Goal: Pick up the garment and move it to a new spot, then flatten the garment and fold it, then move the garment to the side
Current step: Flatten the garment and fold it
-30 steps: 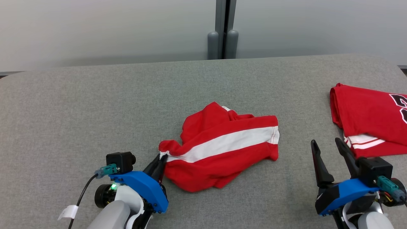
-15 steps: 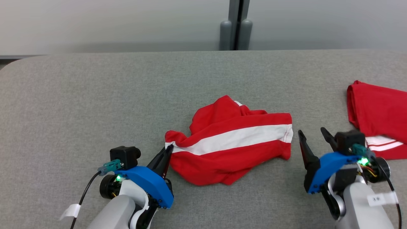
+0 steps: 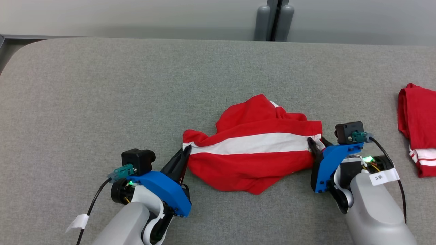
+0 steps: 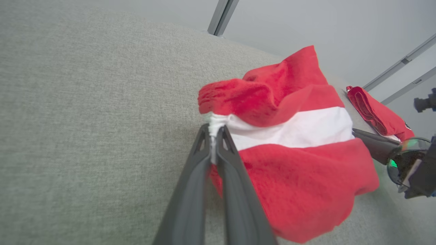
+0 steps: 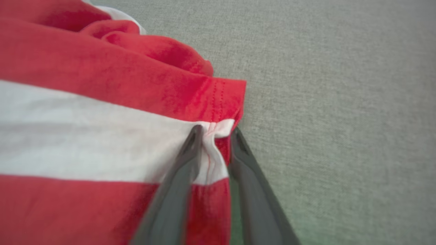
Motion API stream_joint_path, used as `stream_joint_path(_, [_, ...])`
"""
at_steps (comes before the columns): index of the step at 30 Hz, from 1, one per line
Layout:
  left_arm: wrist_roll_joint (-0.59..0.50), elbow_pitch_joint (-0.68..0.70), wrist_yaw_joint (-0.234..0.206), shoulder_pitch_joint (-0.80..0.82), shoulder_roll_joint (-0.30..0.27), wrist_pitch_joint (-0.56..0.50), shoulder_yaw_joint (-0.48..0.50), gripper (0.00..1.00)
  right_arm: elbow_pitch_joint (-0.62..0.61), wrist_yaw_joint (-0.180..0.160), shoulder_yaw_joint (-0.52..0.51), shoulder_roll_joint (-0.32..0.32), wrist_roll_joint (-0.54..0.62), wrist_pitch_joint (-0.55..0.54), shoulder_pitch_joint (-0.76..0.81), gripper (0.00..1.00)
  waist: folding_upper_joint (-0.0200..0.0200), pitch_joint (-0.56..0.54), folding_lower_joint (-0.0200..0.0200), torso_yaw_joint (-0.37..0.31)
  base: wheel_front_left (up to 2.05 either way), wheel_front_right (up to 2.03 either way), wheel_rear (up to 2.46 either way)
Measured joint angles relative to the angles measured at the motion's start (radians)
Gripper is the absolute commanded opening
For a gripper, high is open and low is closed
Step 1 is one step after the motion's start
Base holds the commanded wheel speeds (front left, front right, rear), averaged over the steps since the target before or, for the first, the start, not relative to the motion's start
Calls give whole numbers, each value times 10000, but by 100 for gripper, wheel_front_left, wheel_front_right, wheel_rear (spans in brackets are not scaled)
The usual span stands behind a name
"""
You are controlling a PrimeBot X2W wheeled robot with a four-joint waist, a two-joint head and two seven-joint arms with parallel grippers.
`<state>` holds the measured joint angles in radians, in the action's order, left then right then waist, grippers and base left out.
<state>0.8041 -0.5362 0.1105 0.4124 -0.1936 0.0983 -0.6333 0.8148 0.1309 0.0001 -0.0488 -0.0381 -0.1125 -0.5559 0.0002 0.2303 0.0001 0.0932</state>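
A crumpled red garment [image 3: 255, 160] with a broad white stripe lies on the grey table [image 3: 136, 85], near its front middle. My left gripper [image 3: 185, 151] is shut on the white hem at the garment's left end; the left wrist view shows the fabric [image 4: 299, 170] pinched between its own tips [image 4: 213, 131]. At the right end, my right gripper [image 3: 316, 141] is closing on the stripe's hem. The cloth [image 5: 102, 85] bunches between its tips [image 5: 216, 131] in the right wrist view.
A second red garment [image 3: 417, 126] with white trim lies folded at the table's right edge, also seen as a red roll [image 4: 374, 114] in the left wrist view. A grey post [image 3: 274, 20] stands behind the table. The table's rounded left corner is at the upper left.
The camera has turned left, shifting the picture right. My right gripper moved in from the right, where it stood open, and is closing on the garment's right hem. The left grip is unchanged.
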Motion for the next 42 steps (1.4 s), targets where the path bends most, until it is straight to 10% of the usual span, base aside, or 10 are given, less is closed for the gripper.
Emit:
stream_joint_path(3, [-2, 92, -50, 0, -27, 2, -4, 0, 439, 0, 190, 0, -119, 88, -205, 1, 0, 18, -2, -9, 0, 0, 0])
stream_joint_path(10, [19, 245, -146, -2, -173, 2, 6, 0, 945, 4, 186, -10, 128, 784, -491, 0, -2, 25, -1, -144, 0, 0, 0])
stream_joint_path(18, [79, 431, -263, -72, -307, -12, 52, 0, 1095, 0, 148, -13, 472, 1319, -507, 57, -2, -23, -1, -337, 0, 0, 0])
stream_joint_path(21, [136, 487, -307, -130, -339, -40, 52, 0, 1152, 0, 180, -12, 489, 1409, -507, 64, -3, -46, -1, -376, 0, 0, 0])
stream_joint_path(33, [180, 625, -397, -230, -437, -98, 23, 0, 932, 0, 694, -6, 525, 1916, -433, 62, -2, -114, -1, -387, 0, 0, 0])
stream_joint_path(42, [217, 709, -430, -335, -502, -130, -31, 0, 775, 0, 955, -2, 460, 1657, -270, 42, -2, -148, -1, -363, 0, 0, 0])
